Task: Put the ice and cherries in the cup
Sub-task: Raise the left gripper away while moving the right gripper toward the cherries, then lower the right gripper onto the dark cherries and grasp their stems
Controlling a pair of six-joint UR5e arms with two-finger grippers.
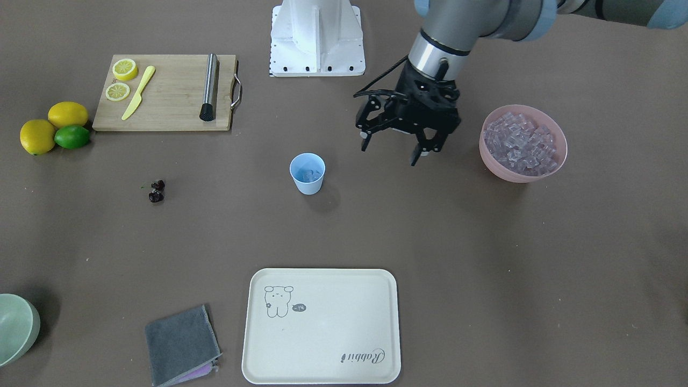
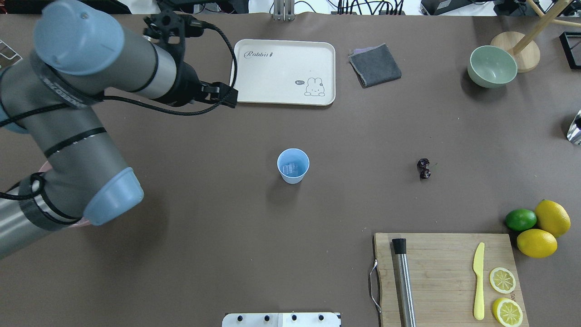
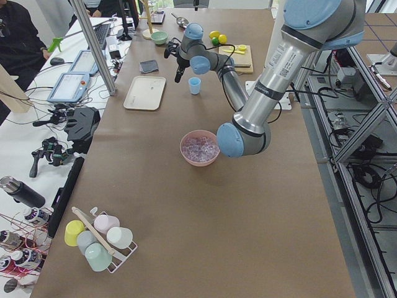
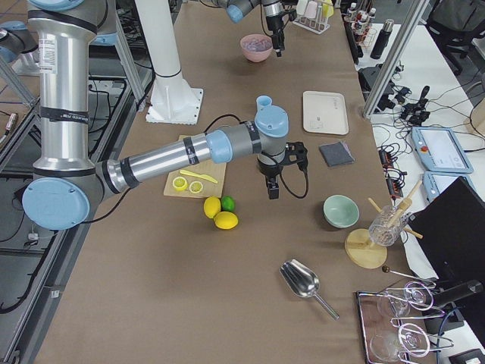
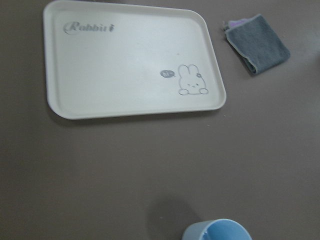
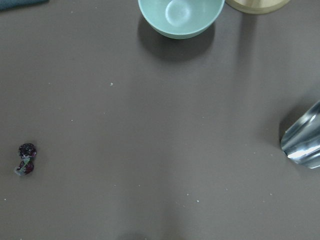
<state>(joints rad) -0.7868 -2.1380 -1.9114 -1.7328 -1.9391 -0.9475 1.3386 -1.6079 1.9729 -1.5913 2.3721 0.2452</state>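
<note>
The pale blue cup (image 1: 307, 173) stands mid-table with a few clear ice cubes (image 1: 308, 174) inside; it also shows in the overhead view (image 2: 293, 165). More ice (image 1: 520, 142) fills the pink bowl (image 1: 559, 156). My left gripper (image 1: 391, 151) hangs open and empty above the table between the cup and the pink bowl. The pair of dark cherries (image 1: 156, 191) lies on the table away from the cup, also in the right wrist view (image 6: 25, 159). My right gripper (image 4: 271, 186) shows only in the exterior right view, raised over the table; it is open.
A cream tray (image 1: 322, 371) and grey cloth (image 1: 180, 344) lie on the operators' side. A pale green bowl (image 2: 492, 66), a cutting board (image 2: 435, 268) with a muddler, knife and lemon slices, whole lemons and a lime (image 2: 520, 219), and a metal scoop (image 6: 302, 137) are also there.
</note>
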